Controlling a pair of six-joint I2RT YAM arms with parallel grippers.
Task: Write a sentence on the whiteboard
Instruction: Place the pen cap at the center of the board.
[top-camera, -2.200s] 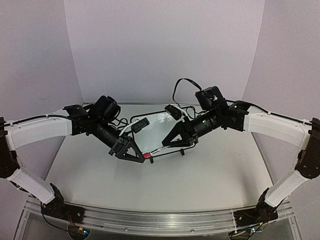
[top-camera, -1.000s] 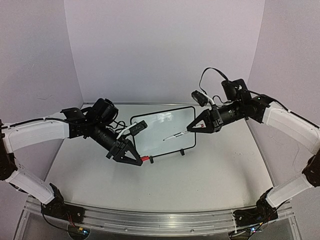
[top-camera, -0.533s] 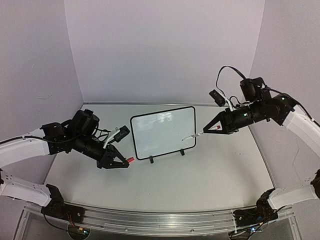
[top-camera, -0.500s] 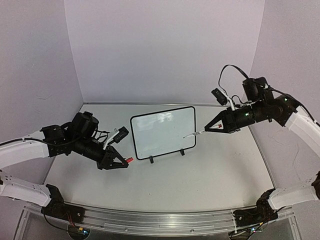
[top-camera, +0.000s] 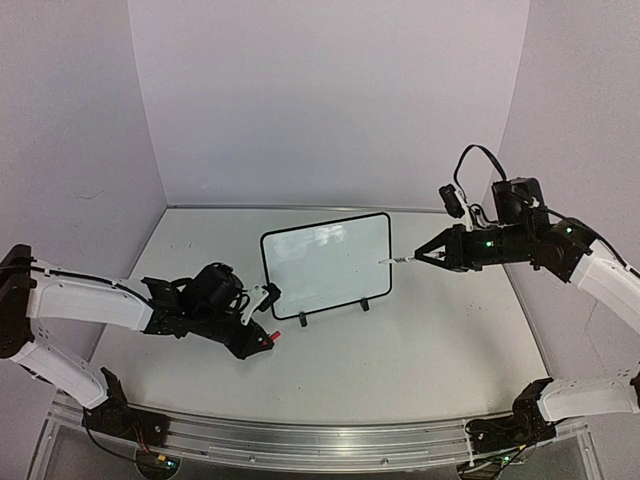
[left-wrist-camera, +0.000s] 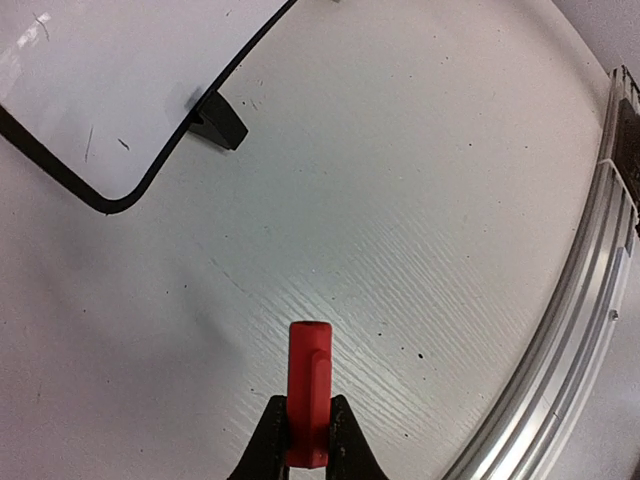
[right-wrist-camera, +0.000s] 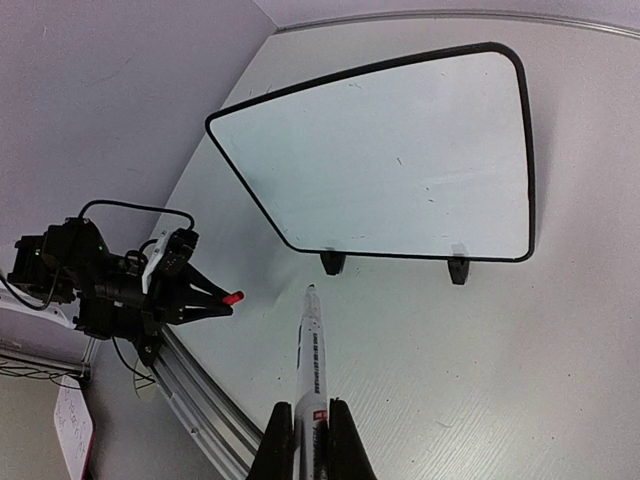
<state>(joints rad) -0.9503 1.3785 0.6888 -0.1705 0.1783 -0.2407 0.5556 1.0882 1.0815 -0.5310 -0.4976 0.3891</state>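
**Top external: board blank, marker uncapped**

The table (top-camera: 420, 350) carries the whiteboard (top-camera: 327, 262) upright at its centre. The board's face is bare but for a few faint specks, and no sentence shows on it. At the board's 3 o'clock the right gripper (top-camera: 419, 259) pinches a white marker (top-camera: 398, 261), tip pointing at the board, near its edge and not touching. At 7 o'clock the left gripper (top-camera: 262, 341), low over the table, is pressed onto the red cap (top-camera: 272, 338). By this, uncapping looks done and all the writing is left.
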